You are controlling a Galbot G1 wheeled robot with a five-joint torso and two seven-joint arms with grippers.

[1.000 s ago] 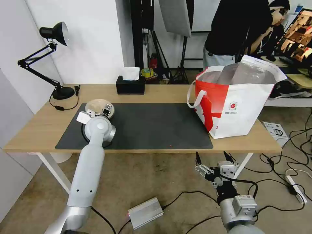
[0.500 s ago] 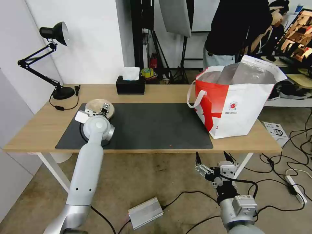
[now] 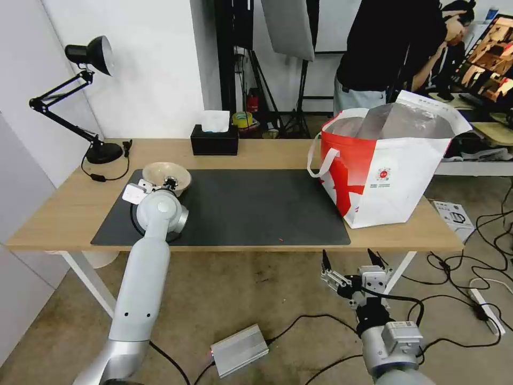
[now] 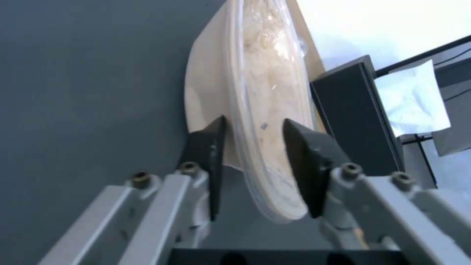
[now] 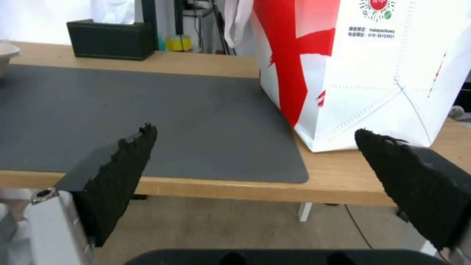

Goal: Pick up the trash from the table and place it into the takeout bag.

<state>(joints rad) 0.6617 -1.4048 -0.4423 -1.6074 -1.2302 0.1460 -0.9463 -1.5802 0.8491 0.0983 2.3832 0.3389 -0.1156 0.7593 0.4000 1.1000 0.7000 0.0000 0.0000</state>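
While arm hides it overhead, left hand (image 4: 252, 140) closes on bowl (image 4: 255, 92) rim.

— What did the surfaces look like?
— The table (image 3: 64, 211) was pale matt wood under a smooth dark grey mat (image 3: 256, 206). The beige bowl (image 3: 163, 174) looked like rough paper pulp.
— And the bag?
— The takeout bag (image 3: 395, 176) was slightly glossy woven plastic with silvery foil lining.

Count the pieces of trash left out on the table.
1: the beige paper-pulp bowl at the left end of the dark grey mat, its rim between the left claw's closing fingers. Others may sit hidden inside the takeout bag.
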